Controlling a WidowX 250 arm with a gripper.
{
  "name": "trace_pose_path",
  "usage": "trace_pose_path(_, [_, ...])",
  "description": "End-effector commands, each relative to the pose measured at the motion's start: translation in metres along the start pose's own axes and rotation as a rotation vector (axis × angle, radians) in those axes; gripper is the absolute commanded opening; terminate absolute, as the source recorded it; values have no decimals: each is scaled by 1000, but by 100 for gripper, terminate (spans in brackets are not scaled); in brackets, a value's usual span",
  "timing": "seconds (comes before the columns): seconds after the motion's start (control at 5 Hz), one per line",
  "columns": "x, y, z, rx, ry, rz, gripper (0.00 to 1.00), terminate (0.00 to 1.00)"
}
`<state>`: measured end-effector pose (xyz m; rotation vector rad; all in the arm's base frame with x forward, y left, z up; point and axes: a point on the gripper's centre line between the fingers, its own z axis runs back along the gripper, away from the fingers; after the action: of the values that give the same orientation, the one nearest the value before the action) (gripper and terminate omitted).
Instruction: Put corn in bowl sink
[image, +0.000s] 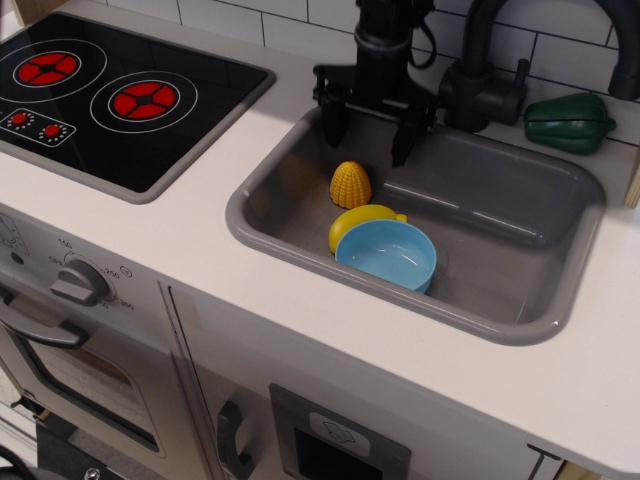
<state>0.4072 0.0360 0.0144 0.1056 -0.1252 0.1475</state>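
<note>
The yellow ribbed corn (350, 184) stands on the floor of the grey sink (300, 245), near its back left. The light blue bowl (387, 255) lies in the sink just in front of the corn, leaning on a smooth yellow toy fruit. My black gripper (368, 136) hangs open and empty over the back of the sink, just above and behind the corn, with one finger to each side. It touches nothing.
A black faucet (480, 70) stands right of the gripper at the sink's back rim. A green toy pepper (568, 122) lies on the counter at the back right. A black stove top (100, 90) with red burners is to the left.
</note>
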Motion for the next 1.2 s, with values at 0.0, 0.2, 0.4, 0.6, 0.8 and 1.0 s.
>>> trace_pose_path(0.0, [3, -7, 0, 8, -78, -42, 100, 0])
trace_pose_path(0.2, [-4, -4, -11, 42, -109, -45, 100, 0])
trace_pose_path(0.4, [-4, -5, -18, 50, -120, -26, 100, 0])
trace_pose_path(0.6, [-7, -6, -17, 41, -115, -2, 0, 0])
trace_pose_path(0.8, [-7, -5, -11, 35, -135, 15, 0, 0])
trace_pose_path(1.0, [-4, -3, 1, 5, -175, 46, 0, 0])
